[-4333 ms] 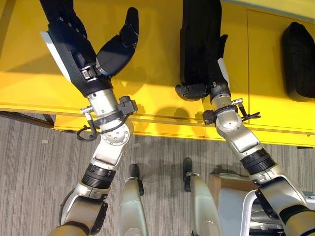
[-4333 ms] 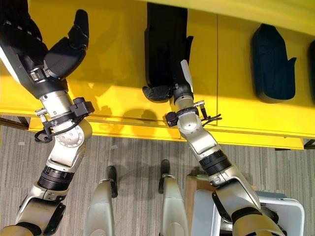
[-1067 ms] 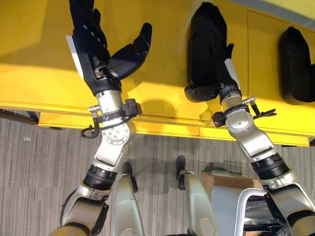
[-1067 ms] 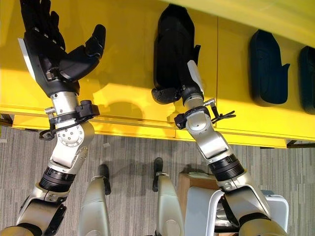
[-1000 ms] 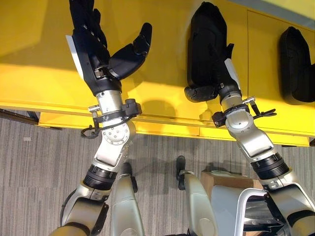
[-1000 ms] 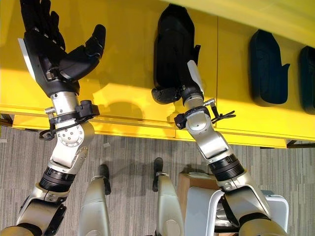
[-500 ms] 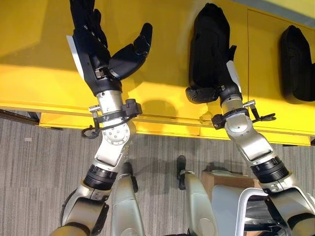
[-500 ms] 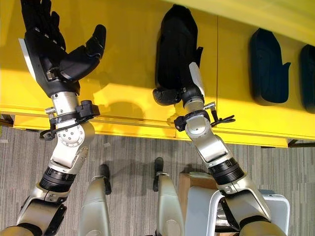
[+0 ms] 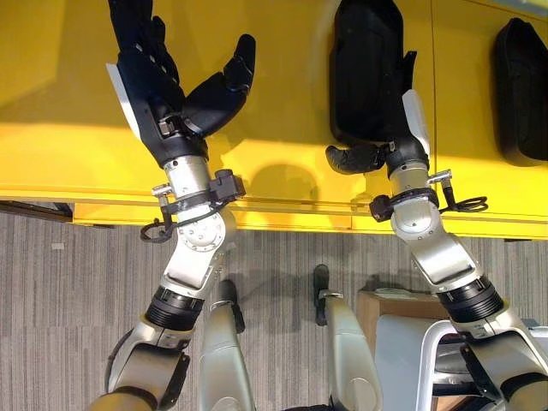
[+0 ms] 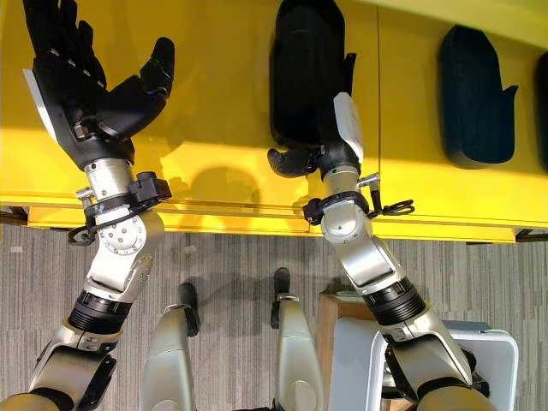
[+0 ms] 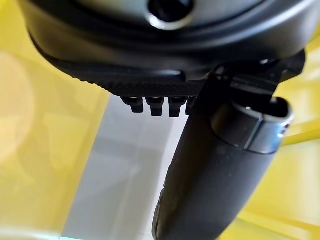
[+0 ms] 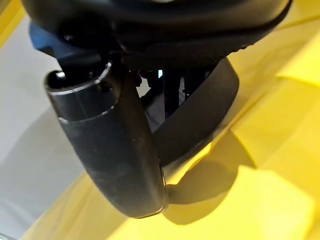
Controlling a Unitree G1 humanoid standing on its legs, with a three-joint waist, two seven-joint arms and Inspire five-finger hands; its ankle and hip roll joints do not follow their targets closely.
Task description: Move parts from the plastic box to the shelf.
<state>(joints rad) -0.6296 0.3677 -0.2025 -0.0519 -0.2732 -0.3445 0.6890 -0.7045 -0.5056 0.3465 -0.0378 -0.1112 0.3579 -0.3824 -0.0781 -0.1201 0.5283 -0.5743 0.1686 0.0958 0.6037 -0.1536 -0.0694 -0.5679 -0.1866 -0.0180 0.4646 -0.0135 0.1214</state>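
Left eye view: the yellow shelf [image 9: 77, 154] is standing over grey carpet [image 9: 68, 291]; the left hand [image 9: 171, 94] is hovering, fingers spread, empty. Right eye view: the right hand [image 10: 330, 150] is resting against a black part [image 10: 304, 68] on the shelf, its finger state unclear. Another part [image 10: 475, 94] is lying rightward.

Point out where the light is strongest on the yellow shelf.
Left eye view: the yellow shelf is brightest in a band near its front, dimmer behind. Left wrist view: a pale glare patch lies on the yellow surface beside the left hand.
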